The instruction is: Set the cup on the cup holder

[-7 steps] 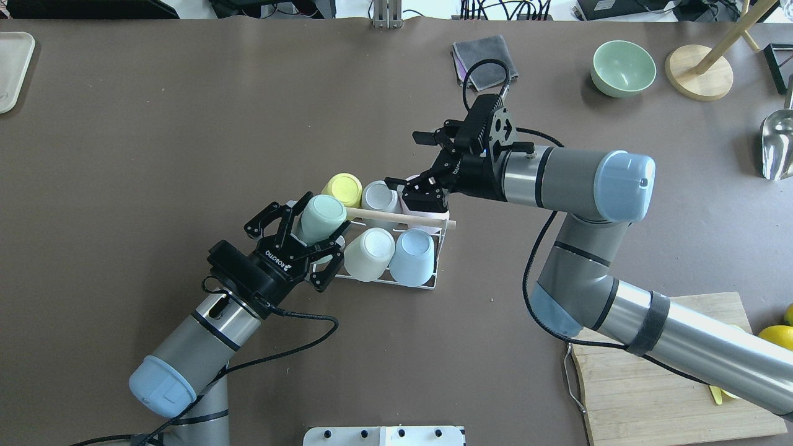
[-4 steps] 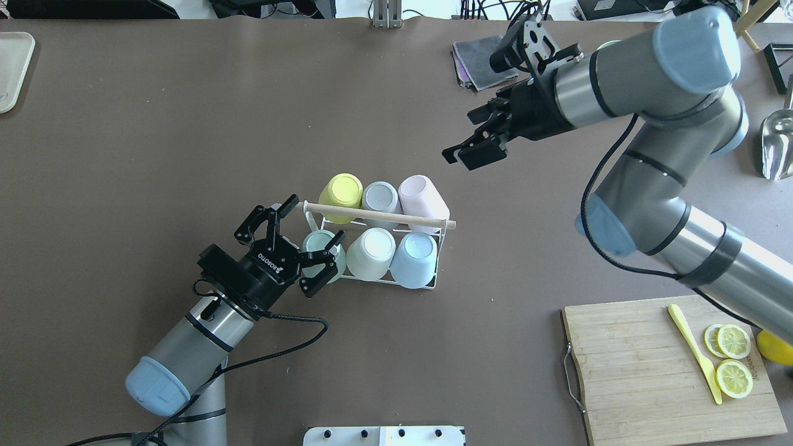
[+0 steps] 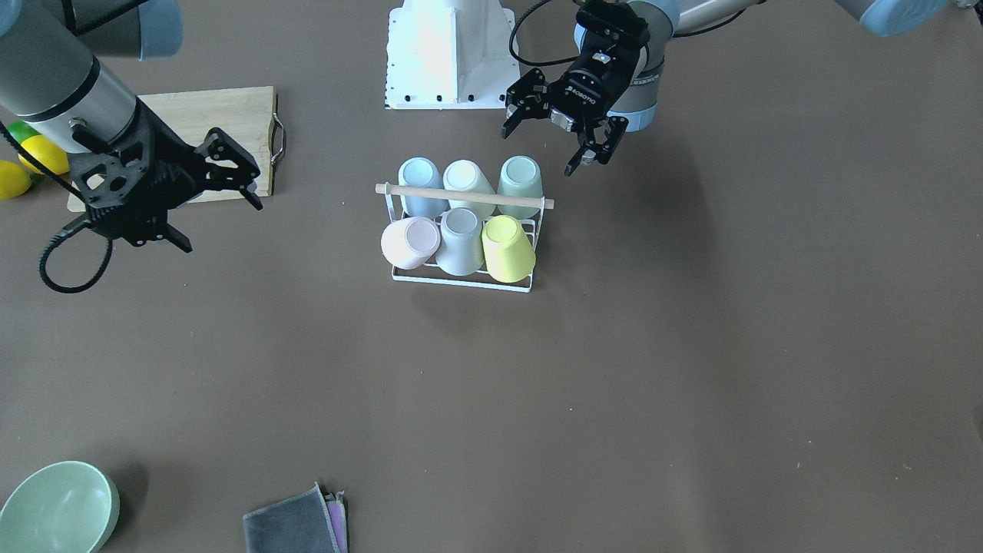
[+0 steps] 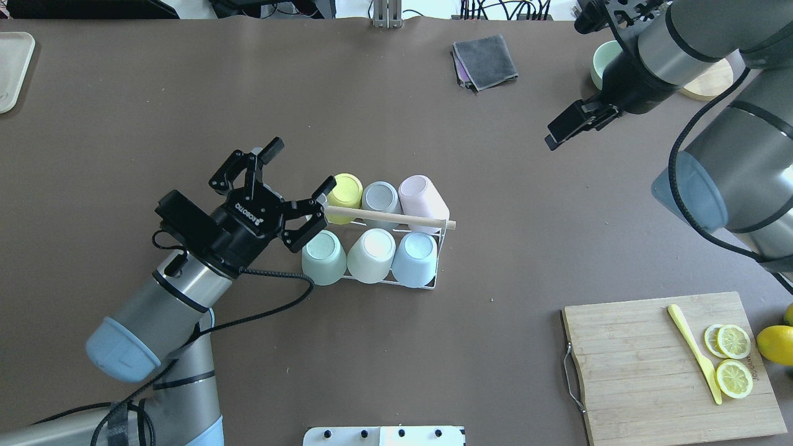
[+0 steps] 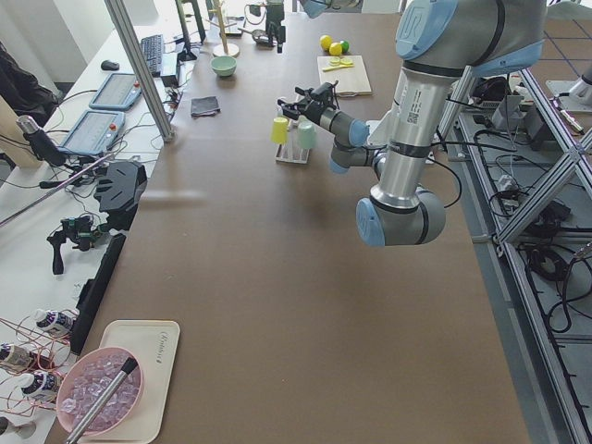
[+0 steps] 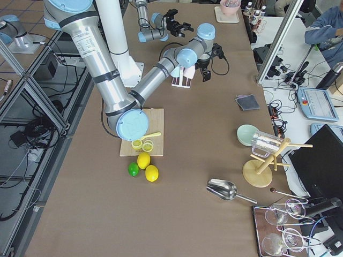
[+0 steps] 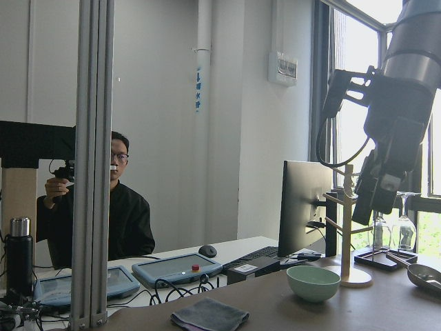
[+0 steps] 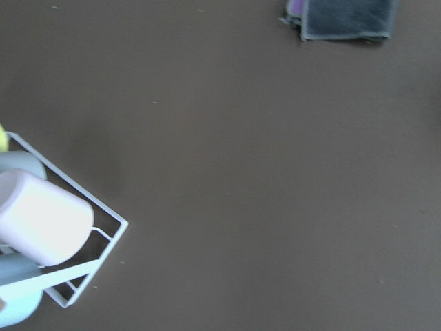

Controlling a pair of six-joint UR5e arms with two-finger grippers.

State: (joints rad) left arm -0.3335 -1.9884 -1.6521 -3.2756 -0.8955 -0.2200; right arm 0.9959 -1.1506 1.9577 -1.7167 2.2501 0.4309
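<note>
The cup holder [image 4: 387, 218], a white wire rack with a wooden rod handle, stands mid-table and holds several upturned cups. The mint green cup [image 4: 323, 259] sits on the near left prong, beside a cream and a light blue cup; yellow, grey and pink cups fill the far row. My left gripper [image 4: 299, 166] is open and empty, above the rack's left end, apart from the cups; it also shows in the front view [image 3: 539, 152]. My right gripper [image 4: 565, 129] is open and empty, high over the far right of the table. The rack's corner and the pink cup [image 8: 41, 217] show in the right wrist view.
A cutting board [image 4: 632, 371] with lemon slices and a yellow knife lies at the near right. A grey cloth [image 4: 486, 61], a green bowl [image 3: 57, 507] and a wooden stand base [image 4: 706, 87] are at the far edge. A tray [image 4: 12, 68] is far left.
My left gripper set the mint green cup on the rack's near left prong, let go and drew back up and left. My right gripper left the pink cup and swung away to the far right.
</note>
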